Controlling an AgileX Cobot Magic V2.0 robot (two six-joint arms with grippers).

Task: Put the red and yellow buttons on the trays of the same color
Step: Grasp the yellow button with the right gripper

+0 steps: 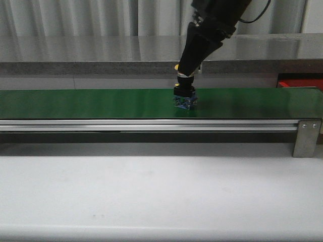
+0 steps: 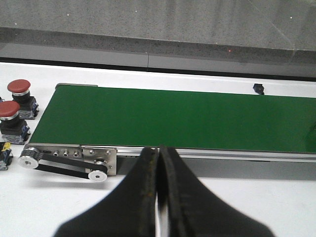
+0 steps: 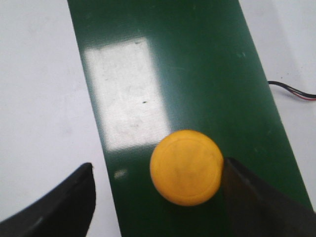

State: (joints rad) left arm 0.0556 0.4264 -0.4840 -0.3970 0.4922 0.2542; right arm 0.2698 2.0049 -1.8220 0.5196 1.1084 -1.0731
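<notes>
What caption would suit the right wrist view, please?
Open right gripper straddling a yellow button on the green belt, one finger touching its cap.

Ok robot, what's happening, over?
Right gripper open around round yellow button on green belt. Left gripper shut, empty. Nothing blocking.

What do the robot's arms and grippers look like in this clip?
Both grippers are matte black. The left gripper has two broad, wedge-shaped jaws tapering to a narrow tip, with worn inner edges. The right gripper is a black tapered wedge under a bulkier dark wrist housing, with a thin black cable looping from it. Its jaws look smooth and curved in the right wrist view. No markings show.
</notes>
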